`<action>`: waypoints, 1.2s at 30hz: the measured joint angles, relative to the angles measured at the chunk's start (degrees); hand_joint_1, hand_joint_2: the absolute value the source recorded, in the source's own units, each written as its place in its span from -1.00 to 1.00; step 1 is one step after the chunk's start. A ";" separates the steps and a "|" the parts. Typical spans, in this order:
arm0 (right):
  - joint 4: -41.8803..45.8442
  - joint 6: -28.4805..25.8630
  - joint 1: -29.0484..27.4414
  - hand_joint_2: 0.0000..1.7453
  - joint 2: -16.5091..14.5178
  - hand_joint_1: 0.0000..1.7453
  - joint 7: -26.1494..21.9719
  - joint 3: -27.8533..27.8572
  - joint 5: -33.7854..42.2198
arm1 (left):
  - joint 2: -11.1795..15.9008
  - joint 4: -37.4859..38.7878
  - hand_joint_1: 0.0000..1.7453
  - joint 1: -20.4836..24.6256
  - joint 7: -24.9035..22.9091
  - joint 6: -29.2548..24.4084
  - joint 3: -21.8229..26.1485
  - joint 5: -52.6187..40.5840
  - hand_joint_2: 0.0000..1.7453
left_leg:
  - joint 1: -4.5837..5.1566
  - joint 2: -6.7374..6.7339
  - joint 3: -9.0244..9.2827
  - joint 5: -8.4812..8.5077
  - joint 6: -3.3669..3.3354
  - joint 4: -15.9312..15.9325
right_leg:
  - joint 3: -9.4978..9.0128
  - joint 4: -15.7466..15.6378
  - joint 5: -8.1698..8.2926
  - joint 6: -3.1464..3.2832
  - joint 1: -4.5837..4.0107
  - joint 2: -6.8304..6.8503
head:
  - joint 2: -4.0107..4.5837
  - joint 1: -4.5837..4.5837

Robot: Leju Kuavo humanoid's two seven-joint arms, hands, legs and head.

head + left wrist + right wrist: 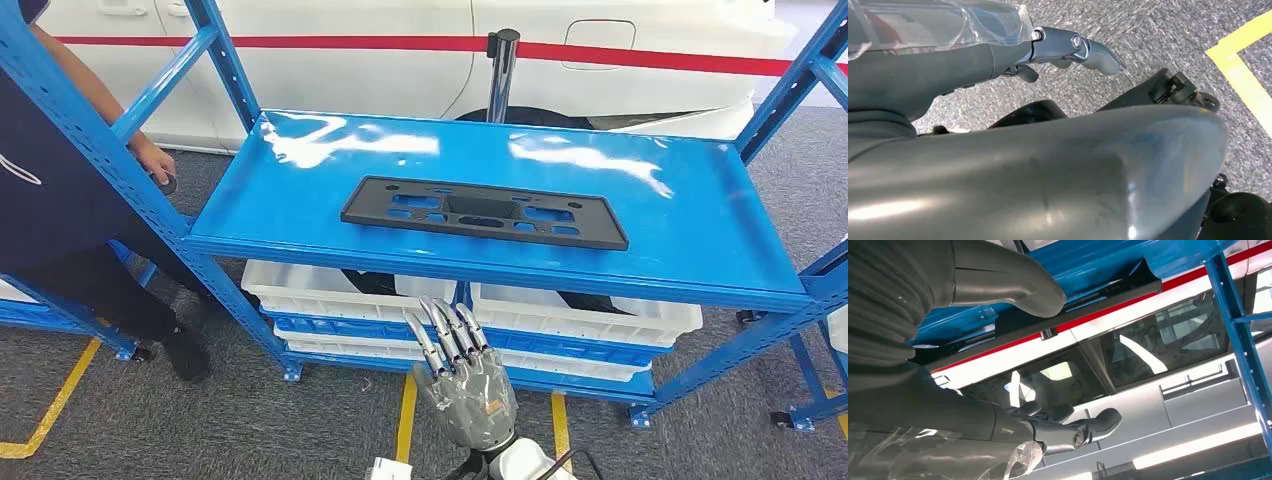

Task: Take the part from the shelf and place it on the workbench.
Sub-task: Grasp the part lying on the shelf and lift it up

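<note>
While flat on the shelf [690,215], the part [484,211], untouched.

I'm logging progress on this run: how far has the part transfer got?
Nothing looks done yet: the black part lies flat on the blue shelf, untouched. In hand: the right robot hand is raised in front of the shelf, fingers apart, holding nothing. Left: grasp the part, lift it and set it on the workbench.

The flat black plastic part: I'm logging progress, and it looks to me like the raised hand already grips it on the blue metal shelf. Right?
Not quite. The flat black plastic part does lie on the blue metal shelf, but the head view shows the raised right hand below the shelf's front edge, apart from the part and holding nothing.
</note>
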State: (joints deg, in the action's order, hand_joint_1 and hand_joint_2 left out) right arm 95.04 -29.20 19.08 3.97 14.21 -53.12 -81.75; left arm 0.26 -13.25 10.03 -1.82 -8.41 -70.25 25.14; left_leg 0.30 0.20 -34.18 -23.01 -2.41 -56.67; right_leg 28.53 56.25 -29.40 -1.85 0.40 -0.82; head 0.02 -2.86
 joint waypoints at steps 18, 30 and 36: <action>-0.05 1.46 0.36 1.00 1.81 -1.00 1.38 -0.48 -3.31 | 0.15 0.03 -1.00 -0.07 0.60 0.20 0.21 0.38 -1.00 | -1.86 -0.03 3.38 -1.55 1.41 2.02 | 3.62 1.33 2.79 -3.63 2.47 0.30 | 0.00 0.20; 0.25 2.03 0.42 1.00 1.87 -1.00 1.54 -0.78 -3.69 | 0.22 0.04 -1.00 0.19 0.55 0.17 0.23 -0.45 -1.00 | -1.32 -0.04 -7.02 -4.72 1.29 -14.40 | 0.64 0.50 0.37 1.06 0.72 -0.54 | 0.00 0.08; 0.61 2.37 0.24 1.00 1.95 -1.00 1.73 -0.87 -4.18 | 0.61 0.09 -1.00 0.35 0.61 -0.04 0.23 -1.05 -1.00 | 0.73 0.04 -1.45 1.70 -2.00 -0.30 | -0.94 0.22 -1.15 0.66 0.14 -0.59 | 0.00 0.22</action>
State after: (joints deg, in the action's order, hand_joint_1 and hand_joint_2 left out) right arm 95.65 -26.83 19.31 5.92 15.93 -53.99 -85.92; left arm 0.87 -13.16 10.38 -1.20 -8.46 -70.02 24.09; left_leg 1.03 0.24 -35.64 -21.31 -4.42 -56.97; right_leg 27.59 56.47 -30.55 -1.18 0.53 -1.41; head 0.02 -2.64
